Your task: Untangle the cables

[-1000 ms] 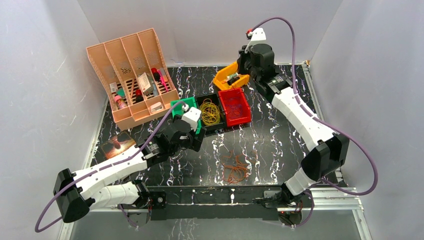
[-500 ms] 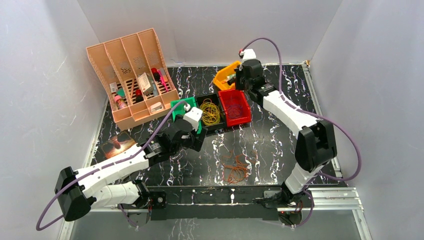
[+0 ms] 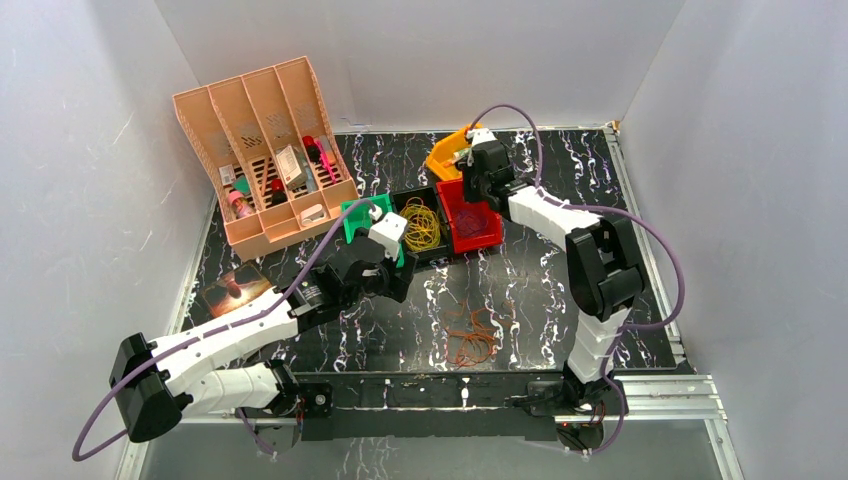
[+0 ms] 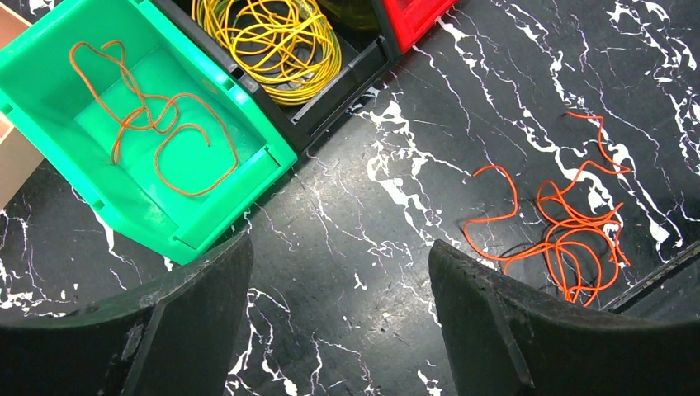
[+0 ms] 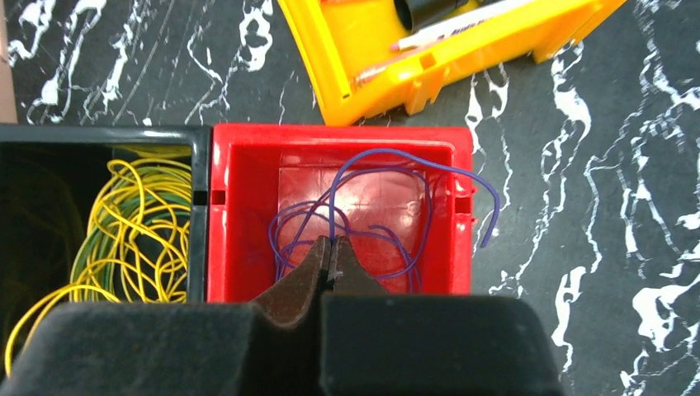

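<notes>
**Purple cable pinched in the red bin**

We see a purple cable (image 5: 355,227) looped in the red bin (image 5: 239,206), with one strand rising into the right jaws, which are pressed shut on it. To its left, yellow cables (image 5: 132,231) fill the black bin (image 5: 99,132). In the left wrist view, an orange cable (image 4: 148,124) lies in the green bin (image 4: 49,91) at upper left. Tangled orange cables (image 4: 561,239) lie on the tabletop (image 4: 355,206) at right. The left jaws gape wide, holding nothing.
</notes>
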